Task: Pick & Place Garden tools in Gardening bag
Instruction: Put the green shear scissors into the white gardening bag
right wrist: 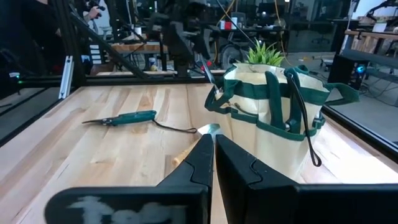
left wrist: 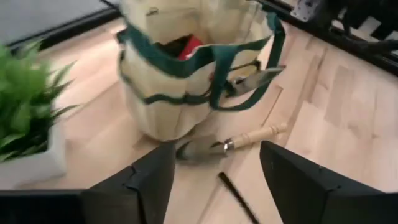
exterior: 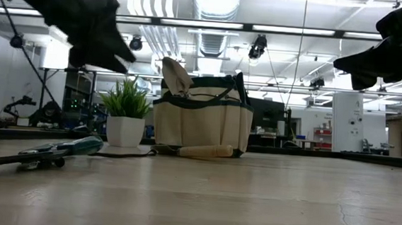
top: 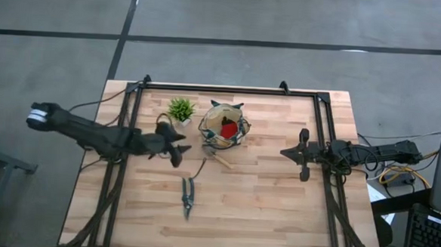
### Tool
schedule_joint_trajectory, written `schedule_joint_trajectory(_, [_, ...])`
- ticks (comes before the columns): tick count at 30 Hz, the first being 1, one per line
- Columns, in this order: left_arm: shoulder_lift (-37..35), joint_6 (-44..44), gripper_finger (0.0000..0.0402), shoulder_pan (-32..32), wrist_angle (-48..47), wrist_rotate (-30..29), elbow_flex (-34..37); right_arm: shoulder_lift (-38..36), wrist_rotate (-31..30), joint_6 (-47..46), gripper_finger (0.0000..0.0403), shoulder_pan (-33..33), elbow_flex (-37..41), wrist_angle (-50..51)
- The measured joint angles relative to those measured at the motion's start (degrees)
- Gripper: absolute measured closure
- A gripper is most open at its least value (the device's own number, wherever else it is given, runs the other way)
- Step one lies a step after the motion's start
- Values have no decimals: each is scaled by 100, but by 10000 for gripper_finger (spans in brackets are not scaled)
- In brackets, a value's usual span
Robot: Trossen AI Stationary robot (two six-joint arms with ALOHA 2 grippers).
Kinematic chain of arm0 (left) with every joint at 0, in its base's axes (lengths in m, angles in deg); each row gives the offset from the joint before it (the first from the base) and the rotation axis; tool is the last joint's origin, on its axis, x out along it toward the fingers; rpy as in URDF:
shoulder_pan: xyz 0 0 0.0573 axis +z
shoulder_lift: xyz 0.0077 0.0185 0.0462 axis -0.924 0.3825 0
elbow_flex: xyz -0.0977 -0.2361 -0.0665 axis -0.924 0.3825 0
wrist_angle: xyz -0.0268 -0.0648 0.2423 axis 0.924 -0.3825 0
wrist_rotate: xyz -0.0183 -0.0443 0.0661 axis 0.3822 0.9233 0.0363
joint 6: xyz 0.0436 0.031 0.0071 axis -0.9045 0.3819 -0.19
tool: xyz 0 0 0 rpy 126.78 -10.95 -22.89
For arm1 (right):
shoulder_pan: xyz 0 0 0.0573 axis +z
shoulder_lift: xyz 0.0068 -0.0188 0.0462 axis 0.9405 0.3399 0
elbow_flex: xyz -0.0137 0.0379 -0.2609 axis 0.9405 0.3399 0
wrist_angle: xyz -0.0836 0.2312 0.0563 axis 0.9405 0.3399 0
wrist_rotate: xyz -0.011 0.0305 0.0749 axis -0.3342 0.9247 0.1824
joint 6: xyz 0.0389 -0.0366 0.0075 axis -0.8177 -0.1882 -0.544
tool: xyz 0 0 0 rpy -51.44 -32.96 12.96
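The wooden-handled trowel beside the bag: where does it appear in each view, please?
High view: the wooden-handled trowel lies on the table just below the gardening bag.
Low view: its handle lies at the foot of the bag, in front.
Left wrist view: it lies beyond the open left hand.
Right wrist view: its metal blade and part of its handle show, above the shut right hand.
Shared landmark: the bag.

No text, label, brand, number or sign can be read anywhere in these views.
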Motion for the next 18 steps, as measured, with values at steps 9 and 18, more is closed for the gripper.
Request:
schedule_joint_trajectory(9, [1370,375,164,80,-369,749,-278,50,-6,4,390,-2,0,3])
schedule_joint_trajectory(18, [2583,426,165,156,990,642,-335,86,6,2,390,-2,0,1])
